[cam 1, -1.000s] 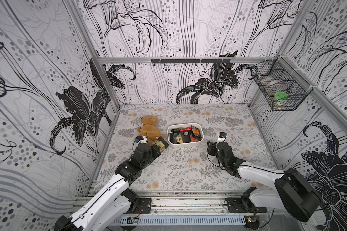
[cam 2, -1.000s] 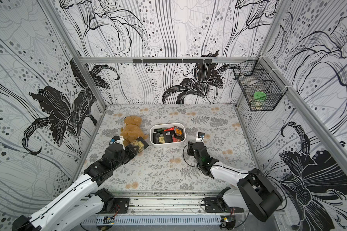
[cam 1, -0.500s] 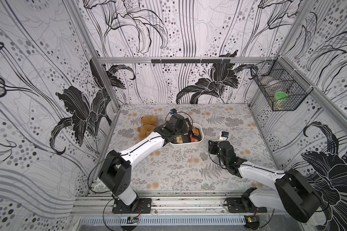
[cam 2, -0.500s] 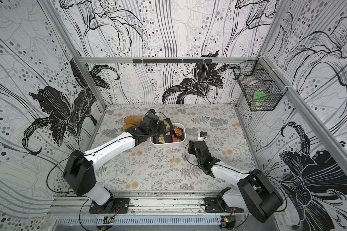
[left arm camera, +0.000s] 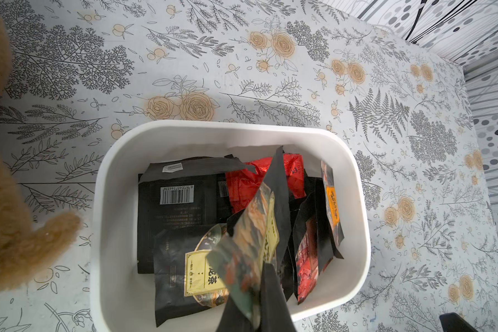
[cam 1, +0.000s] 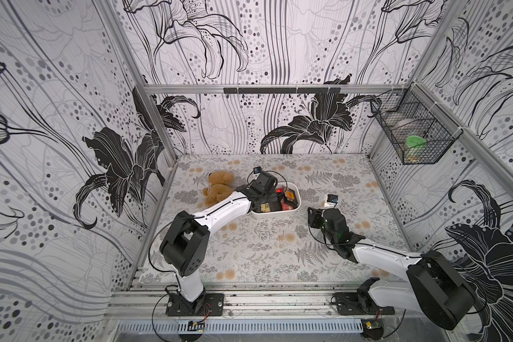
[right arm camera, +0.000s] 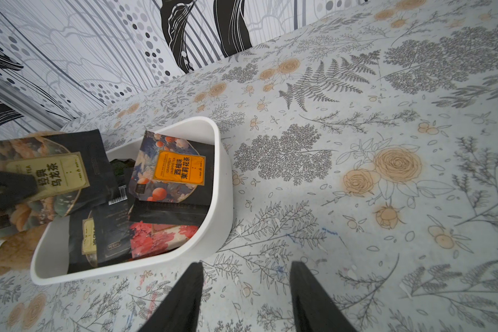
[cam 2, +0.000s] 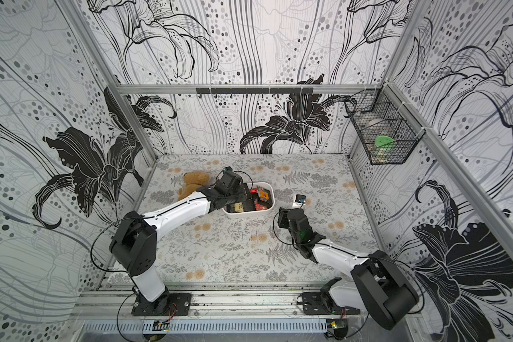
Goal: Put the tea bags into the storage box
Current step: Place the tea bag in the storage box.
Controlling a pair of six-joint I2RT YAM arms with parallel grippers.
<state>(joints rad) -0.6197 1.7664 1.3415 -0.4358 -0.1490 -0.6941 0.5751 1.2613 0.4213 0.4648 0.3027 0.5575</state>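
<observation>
Sachet [left arm camera: 250,230], upright over storage box [left arm camera: 112,178], pinched in left hand [left arm camera: 256,290]; right hand [right arm camera: 246,267] spread.

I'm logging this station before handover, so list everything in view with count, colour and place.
table: one, grey floral print, under everything.
teddy bear: one, brown, on the table.
storage box: one, white, on the table beside the teddy bear.
tea bags: several overlapping, count unclear; black, red, orange-labelled; inside the storage box.
held tea bag: one, dark patterned, yellow label, above the storage box.
wire basket: one, black, hung on a side wall.
green round thing: one, green, inside the wire basket.
left end effector: one, black, shut on the held tea bag.
right end effector: one, black, open, empty, above the table near the storage box.
</observation>
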